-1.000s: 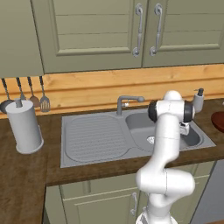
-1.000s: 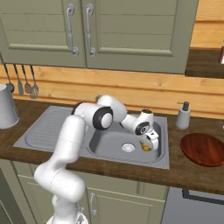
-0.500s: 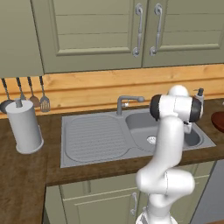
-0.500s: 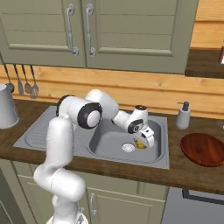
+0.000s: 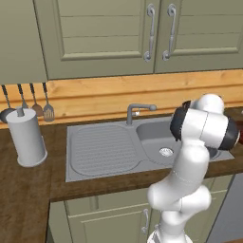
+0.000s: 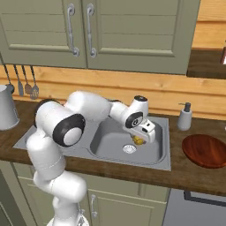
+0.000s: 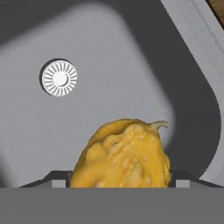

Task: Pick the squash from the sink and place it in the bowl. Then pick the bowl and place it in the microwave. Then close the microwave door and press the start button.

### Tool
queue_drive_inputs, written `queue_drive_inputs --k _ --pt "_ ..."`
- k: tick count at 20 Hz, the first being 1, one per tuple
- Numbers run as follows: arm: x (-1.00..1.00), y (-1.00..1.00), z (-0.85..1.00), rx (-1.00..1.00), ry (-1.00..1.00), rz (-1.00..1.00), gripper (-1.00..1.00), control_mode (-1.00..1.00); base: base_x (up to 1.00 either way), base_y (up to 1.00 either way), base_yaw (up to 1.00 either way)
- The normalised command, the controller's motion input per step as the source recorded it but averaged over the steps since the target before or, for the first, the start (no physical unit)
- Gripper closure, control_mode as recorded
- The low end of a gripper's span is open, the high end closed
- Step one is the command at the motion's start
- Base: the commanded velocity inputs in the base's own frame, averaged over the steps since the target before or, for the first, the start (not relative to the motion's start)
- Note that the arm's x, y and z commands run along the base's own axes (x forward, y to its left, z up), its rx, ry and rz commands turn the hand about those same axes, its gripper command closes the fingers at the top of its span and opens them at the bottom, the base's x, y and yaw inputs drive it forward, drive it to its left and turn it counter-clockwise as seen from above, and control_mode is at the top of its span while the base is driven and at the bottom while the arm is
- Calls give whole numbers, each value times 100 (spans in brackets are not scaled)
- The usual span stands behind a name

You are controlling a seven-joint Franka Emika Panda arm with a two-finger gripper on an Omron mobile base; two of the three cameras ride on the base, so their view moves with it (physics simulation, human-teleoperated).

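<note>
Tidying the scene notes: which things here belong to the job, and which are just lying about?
Job:
lumpy yellow-orange squash
grey steel sink
wide reddish-brown bowl
robot's hand, closed on the squash

Lying about:
white soap dispenser
grey cylindrical canister
hanging utensils

Arm folded forward and down, hand low, jaws closed on the squash.

The white arm rises from its base, bends at a dark-jointed elbow and reaches forward with the wrist turned downward. The gripper [image 6: 139, 140] hangs low under the hand, and in the hand view its two dark fingertips [image 7: 59, 180] stand far apart at the bottom edge, one on each side.
</note>
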Motion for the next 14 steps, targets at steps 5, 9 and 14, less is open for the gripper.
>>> queue_drive_inputs --k 5,9,14 --pt "-79 51 79 1 -4 26 100 -100 0 0 0" --pt "-77 80 63 -3 -6 30 100 -100 0 0 0" --pt "-66 67 73 -8 -9 28 100 -100 0 0 0"
